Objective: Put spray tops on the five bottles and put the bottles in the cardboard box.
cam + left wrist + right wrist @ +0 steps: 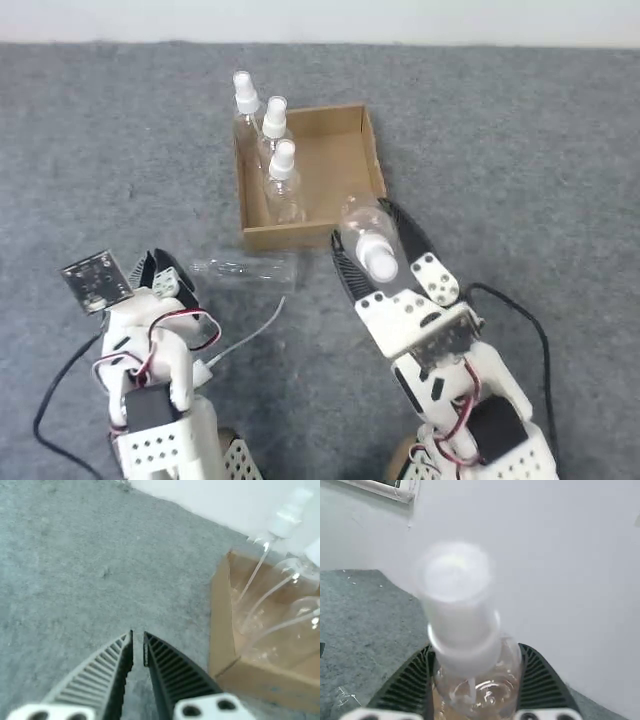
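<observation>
Over box [372, 150] front-right corner: right gripper [362, 224] clenched on capped bottle [372, 245], tilted. 3 capped bottles [283, 180] along its left wall. Left gripper [138, 637] pinched shut, empty. Uncapped bottle [245, 270] on desk. Risk: release here, bottle clips front wall, rolls outside.

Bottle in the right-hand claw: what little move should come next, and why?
Probably ease it forward and lower it into the bare right half of the box. The right gripper is shut on a capped bottle, held over the box's near right corner. Three capped bottles already stand along the box's left side, so the right half looks free.
</observation>
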